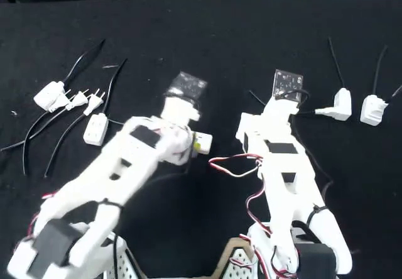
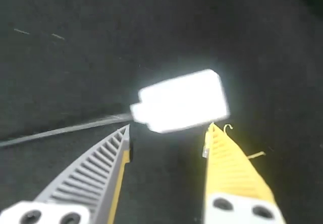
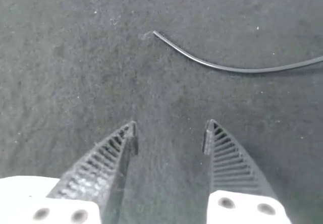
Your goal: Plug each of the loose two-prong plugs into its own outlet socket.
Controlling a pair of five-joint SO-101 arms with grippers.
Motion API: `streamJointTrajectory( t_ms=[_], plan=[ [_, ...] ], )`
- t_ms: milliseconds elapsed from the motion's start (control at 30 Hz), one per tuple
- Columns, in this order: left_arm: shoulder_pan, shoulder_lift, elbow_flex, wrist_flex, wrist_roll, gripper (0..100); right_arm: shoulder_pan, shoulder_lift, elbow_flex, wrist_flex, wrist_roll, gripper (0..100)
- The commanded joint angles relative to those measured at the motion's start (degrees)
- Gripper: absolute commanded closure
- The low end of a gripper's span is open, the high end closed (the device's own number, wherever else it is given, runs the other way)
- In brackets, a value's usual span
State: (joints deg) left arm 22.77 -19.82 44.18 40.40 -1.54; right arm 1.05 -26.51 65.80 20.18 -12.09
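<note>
My left gripper (image 2: 168,128) is open, its grey and yellow fingers just short of a bright white block (image 2: 181,102) with a black cable (image 2: 60,130) leading off it; nothing sits between the fingers. My right gripper (image 3: 170,123) is open over bare black cloth, with a thin cable end (image 3: 202,60) beyond it. In the high view, three loose two-prong plugs (image 1: 85,101) lie far left between a white socket piece (image 1: 50,95) and a white socket block (image 1: 95,129). Far right lie two white sockets (image 1: 338,108), each with a plug in it.
The left arm (image 1: 144,147) and the right arm (image 1: 282,156) stand side by side over the black cloth (image 1: 226,40). Black cables (image 1: 88,59) trail from the left group, and others (image 1: 336,59) from the right pair. Red and white wires (image 1: 235,166) loop between the arms.
</note>
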Motion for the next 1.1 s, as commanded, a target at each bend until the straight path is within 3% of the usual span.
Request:
streamJointTrajectory(
  t_ms=[0, 200, 567, 733, 1067],
  plan=[
    [-11.47, -4.57, -2.42, -0.18, -1.14, 76, 0.88, 0.13, -3.82, 0.18, -0.26, 79.7],
    [-25.36, 5.01, -4.35, -7.38, 9.05, 76, 0.79, 0.13, -3.82, 0.18, -0.26, 79.7],
    [-26.51, 25.14, -18.33, -7.47, 26.02, 76, 0.79, 0.13, -3.82, 0.18, -0.26, 79.7],
    [-25.45, 27.78, -18.33, -0.26, 24.62, 76, 0.79, 0.13, -3.82, 0.09, -0.26, 79.7],
    [-23.34, 27.78, -18.86, 19.16, 7.12, 77, -1.05, 0.13, -3.38, -1.32, -0.26, 79.7]
  ],
)
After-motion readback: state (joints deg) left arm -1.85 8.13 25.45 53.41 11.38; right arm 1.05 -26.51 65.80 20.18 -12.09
